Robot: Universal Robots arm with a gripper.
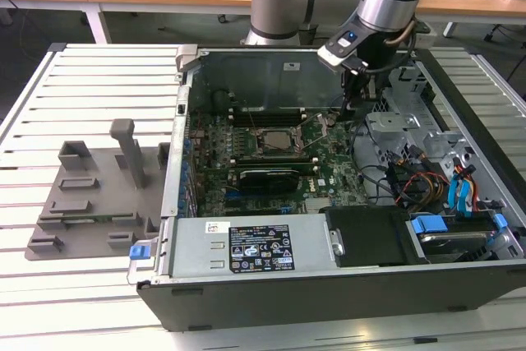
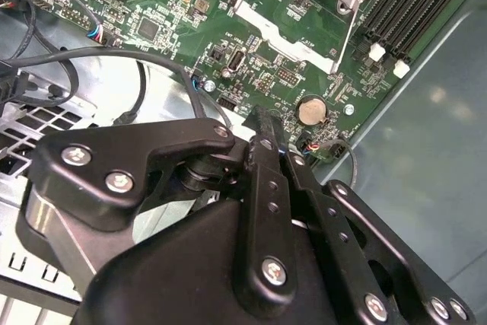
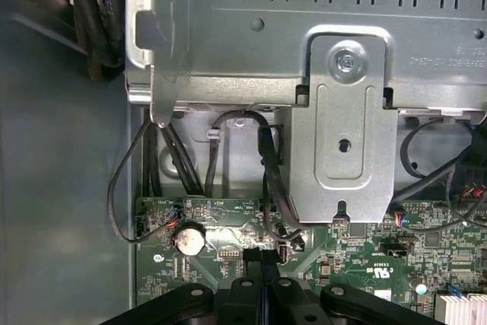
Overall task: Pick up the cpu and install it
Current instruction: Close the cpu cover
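Observation:
My gripper (image 1: 347, 111) hangs inside the open computer case (image 1: 329, 285), low over the green motherboard (image 1: 329, 172). It is to the exterior view's right of the dark square socket frame (image 1: 275, 142). Both wrist views show its black fingers pressed together, the gripper (image 2: 262, 121) (image 3: 260, 255) shut with nothing between them. The tips hover near a round coin battery (image 2: 310, 109) (image 3: 189, 238). A silver hinged frame (image 2: 293, 51) of the socket lies just beyond the tips. A greyish square shows in the socket's middle; I cannot tell whether that is the cpu.
A grey plastic fixture tray (image 1: 90, 203) with upright blocks lies on the slatted table at the exterior view's left. Inside the case are memory slots (image 2: 415, 13), loose black cables (image 2: 68, 74), a metal drive bracket (image 3: 342, 127) and a power supply (image 1: 246, 248).

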